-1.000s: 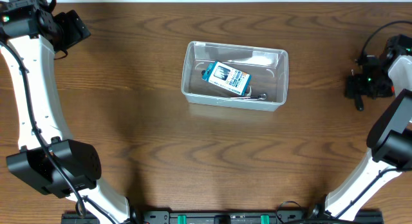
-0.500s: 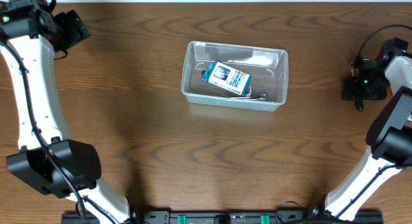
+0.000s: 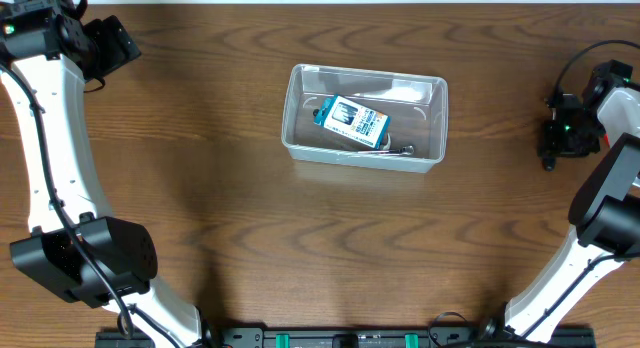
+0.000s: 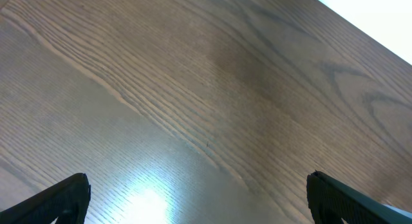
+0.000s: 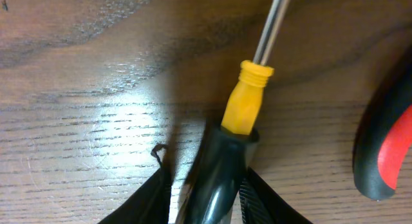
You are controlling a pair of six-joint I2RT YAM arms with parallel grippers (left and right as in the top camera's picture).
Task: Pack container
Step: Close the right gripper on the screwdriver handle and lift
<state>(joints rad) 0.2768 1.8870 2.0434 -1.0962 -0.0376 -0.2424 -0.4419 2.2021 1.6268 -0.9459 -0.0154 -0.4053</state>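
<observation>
The container (image 3: 296, 108), a clear plastic tub, stands at the table's middle with a blue and white packet (image 3: 350, 121) and a small metal piece inside. At the far right, my right gripper (image 3: 556, 138) is low over the table. In the right wrist view my right gripper (image 5: 206, 198) is closing on the black handle of a screwdriver (image 5: 248, 98) with a yellow collar and a steel shaft, lying on the wood. My left gripper (image 3: 115, 43) is at the far left corner. In the left wrist view my left gripper (image 4: 199, 198) is open over bare wood.
A tool with a red and black handle (image 5: 389, 147) lies just right of the screwdriver. The table's far edge (image 4: 367, 24) runs close behind my left gripper. Both arms' bases stand at the near edge.
My right gripper has shifted slightly and its fingers have closed in around the screwdriver handle. The left arm and the container have not moved.
</observation>
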